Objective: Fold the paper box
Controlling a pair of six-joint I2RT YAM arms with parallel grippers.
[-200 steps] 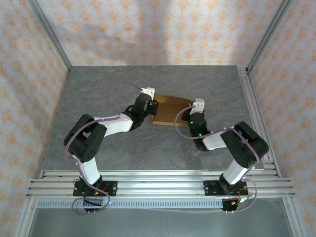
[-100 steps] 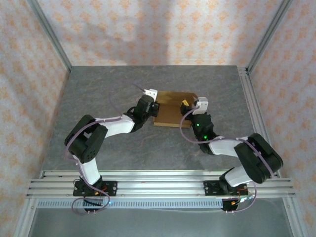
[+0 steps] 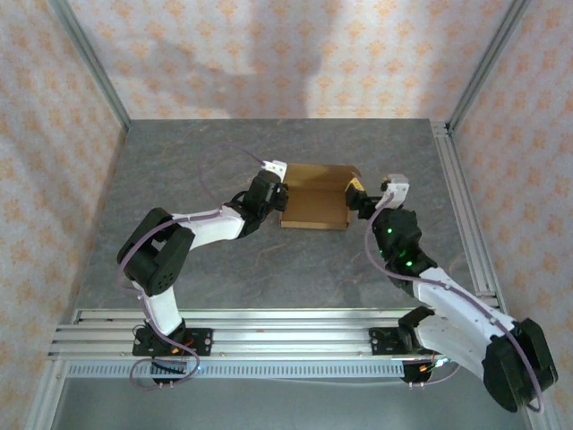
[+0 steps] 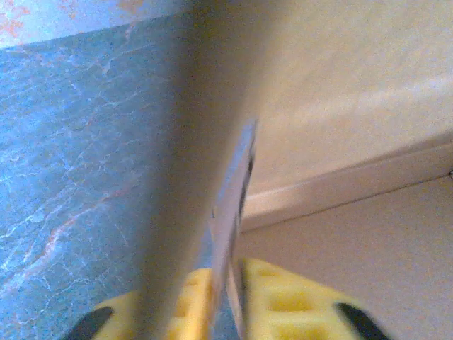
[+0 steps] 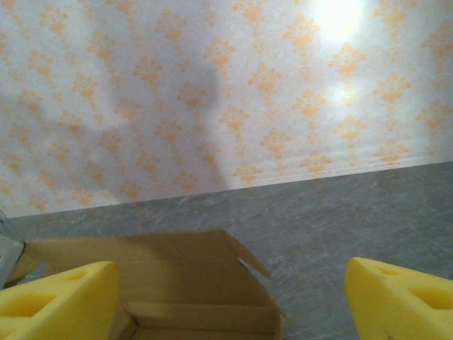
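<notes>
Your shallow brown cardboard box sits far-centre on the grey stone-pattern table, open side up, long axis left-right. Left gripper straddles its left wall with a narrow gap; can't tell if it's clamped. Right gripper is spread wide and empty, just beside the right end.

Plain brown paper box, unmarked cardboard, partly folded into a shallow open tray, lying flat on the grey table, just off its centre toward one o'clock, far wall raised, loose flap jutting out at three o'clock
</notes>
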